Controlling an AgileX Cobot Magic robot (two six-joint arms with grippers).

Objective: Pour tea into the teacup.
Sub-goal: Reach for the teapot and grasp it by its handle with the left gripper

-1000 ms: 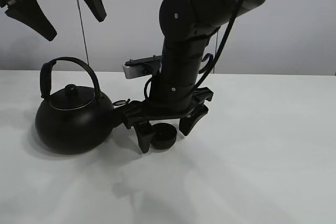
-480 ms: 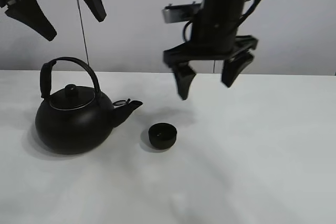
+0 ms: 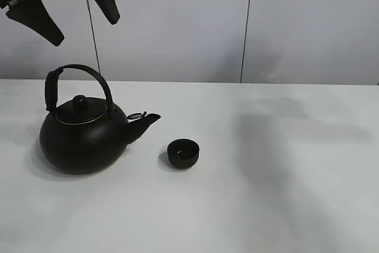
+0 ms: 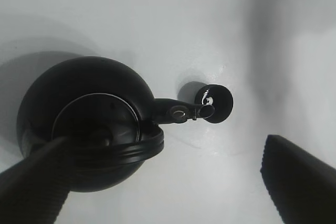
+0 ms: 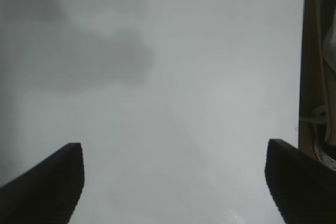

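The small black teacup [image 3: 183, 153] [image 4: 216, 103] sits on the white table [image 3: 284, 176], just right of the kettle's spout. The big black kettle [image 3: 83, 137] [image 4: 86, 119] stands upright at the left with its arched handle raised. My left gripper [image 3: 65, 7] [image 4: 168, 182] hangs open high above the kettle, holding nothing. The right arm is out of the exterior view; in the right wrist view my right gripper [image 5: 176, 184] is open with wide-set fingers over bare table, nothing between them.
A grey wall with a vertical seam [image 3: 246, 25] runs behind the table. The right wrist view shows the table's edge [image 5: 302, 61] with a wooden strip and cables beyond it.
The right arm let go of the teacup, rose up and left the exterior view. The teacup stays beside the spout. The left gripper has not moved.
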